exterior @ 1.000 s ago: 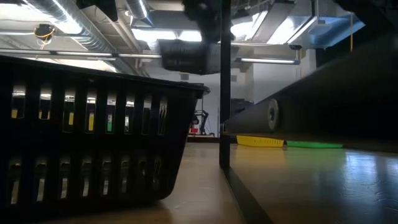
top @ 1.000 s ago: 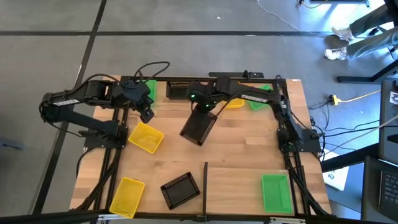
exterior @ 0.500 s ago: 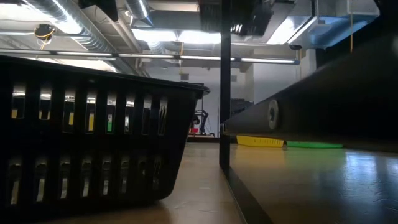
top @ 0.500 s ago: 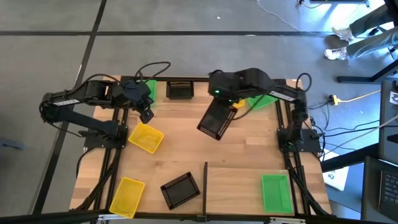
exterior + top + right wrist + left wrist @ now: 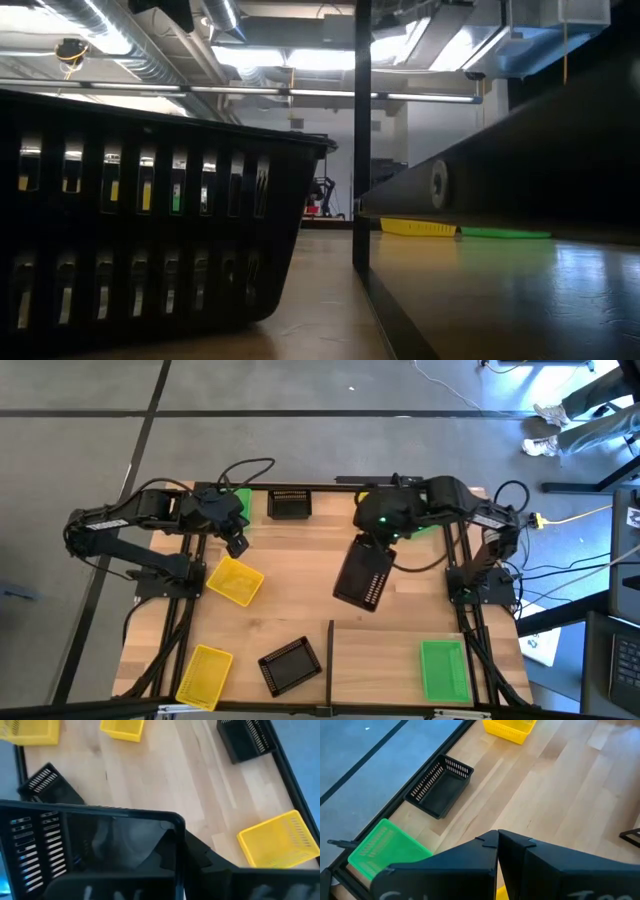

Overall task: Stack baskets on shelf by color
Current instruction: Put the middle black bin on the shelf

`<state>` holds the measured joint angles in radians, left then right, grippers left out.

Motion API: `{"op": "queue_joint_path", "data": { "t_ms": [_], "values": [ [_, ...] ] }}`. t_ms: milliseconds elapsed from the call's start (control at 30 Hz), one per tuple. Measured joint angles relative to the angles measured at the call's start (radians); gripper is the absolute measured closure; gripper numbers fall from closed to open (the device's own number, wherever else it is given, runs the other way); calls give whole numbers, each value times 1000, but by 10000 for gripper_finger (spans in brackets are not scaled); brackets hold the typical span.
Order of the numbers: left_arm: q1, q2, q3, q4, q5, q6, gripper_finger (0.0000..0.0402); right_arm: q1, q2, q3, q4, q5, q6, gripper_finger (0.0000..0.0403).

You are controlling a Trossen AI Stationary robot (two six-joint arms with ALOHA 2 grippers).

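Note:
My right gripper (image 5: 384, 536) is shut on a black basket (image 5: 365, 575) and holds it in the air over the table's middle right. The pale shelf (image 5: 390, 665) lies at the near right, a black bar (image 5: 331, 650) along its left edge and a green basket (image 5: 443, 670) on it. Loose on the tabletop are a black basket (image 5: 290, 503) and a green one (image 5: 241, 498) at the far edge, two yellow ones (image 5: 235, 580) (image 5: 205, 675) at the left and a black one (image 5: 290, 665) near the bar. My left gripper (image 5: 237, 545) hangs shut at the far left. My right gripper pinches the black basket's wall at one end, near a corner of the rim (image 5: 176, 847). The fingers (image 5: 205, 862) slant down from the far right. The basket hangs tilted below them, its free end (image 5: 358, 600) toward the near edge, clear of the table.
A yellow and a green basket (image 5: 425, 525) lie under the right arm at the far right. In the low view a black basket (image 5: 150, 210) fills the left foreground and the bar (image 5: 362, 130) stands upright in the middle. Bare planks lie between the shelf and the far edge.
My right gripper has carried the black basket upward and toward the table's right edge, out of the low view's top. The basket stays hanging and tilted below the fingers and has swung its free end more toward the near edge.

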<state>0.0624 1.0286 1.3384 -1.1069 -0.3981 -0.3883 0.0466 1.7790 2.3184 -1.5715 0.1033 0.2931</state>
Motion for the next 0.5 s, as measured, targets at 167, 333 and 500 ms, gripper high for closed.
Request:
{"op": "queue_joint_path", "data": {
  "t_ms": [167,333,500],
  "values": [
    [0,0,0,1,0,7,401,19,-50,-50,3,50,46,403],
    [0,0,0,1,0,7,402,20,-159,-240,-2,60,155,403],
    [0,0,0,1,0,7,401,48,-253,-429,18,58,234,403]
  ]
}}
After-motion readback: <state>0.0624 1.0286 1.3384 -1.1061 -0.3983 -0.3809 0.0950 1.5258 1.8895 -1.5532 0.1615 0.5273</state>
